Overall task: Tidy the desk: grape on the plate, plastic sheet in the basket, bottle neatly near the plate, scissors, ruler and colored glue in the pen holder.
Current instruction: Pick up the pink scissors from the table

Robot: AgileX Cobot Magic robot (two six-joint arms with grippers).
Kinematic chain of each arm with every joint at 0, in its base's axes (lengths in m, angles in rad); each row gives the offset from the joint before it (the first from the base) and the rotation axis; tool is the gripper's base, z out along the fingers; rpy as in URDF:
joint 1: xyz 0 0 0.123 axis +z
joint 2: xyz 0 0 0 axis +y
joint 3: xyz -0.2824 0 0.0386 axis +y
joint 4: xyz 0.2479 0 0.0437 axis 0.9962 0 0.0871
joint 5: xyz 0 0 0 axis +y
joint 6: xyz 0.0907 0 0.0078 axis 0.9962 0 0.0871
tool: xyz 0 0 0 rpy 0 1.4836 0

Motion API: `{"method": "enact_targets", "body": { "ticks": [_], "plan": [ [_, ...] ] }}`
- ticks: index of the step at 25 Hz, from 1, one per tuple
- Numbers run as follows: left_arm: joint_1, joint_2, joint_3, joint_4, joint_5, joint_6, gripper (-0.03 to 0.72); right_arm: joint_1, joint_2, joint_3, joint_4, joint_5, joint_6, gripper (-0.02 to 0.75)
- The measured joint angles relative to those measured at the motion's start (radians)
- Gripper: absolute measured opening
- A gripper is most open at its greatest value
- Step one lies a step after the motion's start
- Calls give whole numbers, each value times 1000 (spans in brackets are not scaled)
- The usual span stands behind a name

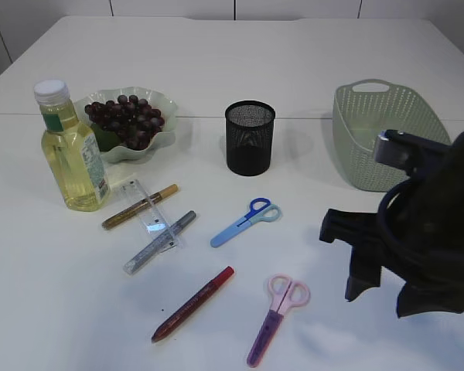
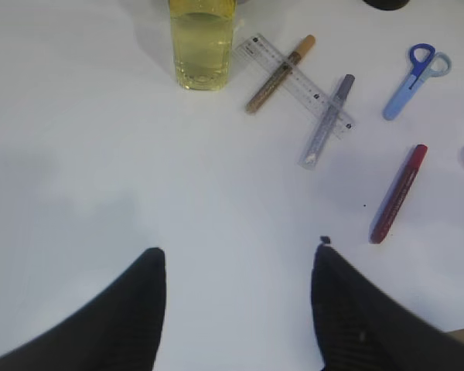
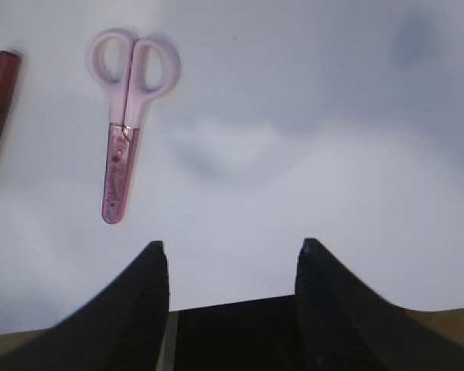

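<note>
A staged desk in a lab or test room is suggested rather than a lived-in home or office. A plain white table (image 1: 240, 69) is seen, backed by bare white panelled walls. Desk things are laid out loosely on it: a mesh pen holder (image 1: 250, 137), a woven basket (image 1: 387, 135), scissors (image 1: 246, 221), a clear ruler (image 1: 149, 212) and glue pens (image 1: 192, 303). A black robot arm (image 1: 425, 224) is set over the right side.
</note>
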Motion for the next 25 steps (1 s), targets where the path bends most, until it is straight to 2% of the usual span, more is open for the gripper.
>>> {"method": "enact_targets", "body": {
  "ticks": [5, 12, 17, 25],
  "plan": [
    [0, 0, 0, 0, 2, 0, 435, 13, 124, -27, 18, -73, 6, 422],
    [0, 0, 0, -1, 13, 0, 435, 88, 326, -128, 22, -104, 47, 422],
    [0, 0, 0, -1, 18, 0, 435, 88, 398, -197, 22, -127, 65, 421],
    [0, 0, 0, -1, 19, 0, 435, 90, 462, -207, 53, -154, 94, 419]
  ]
}}
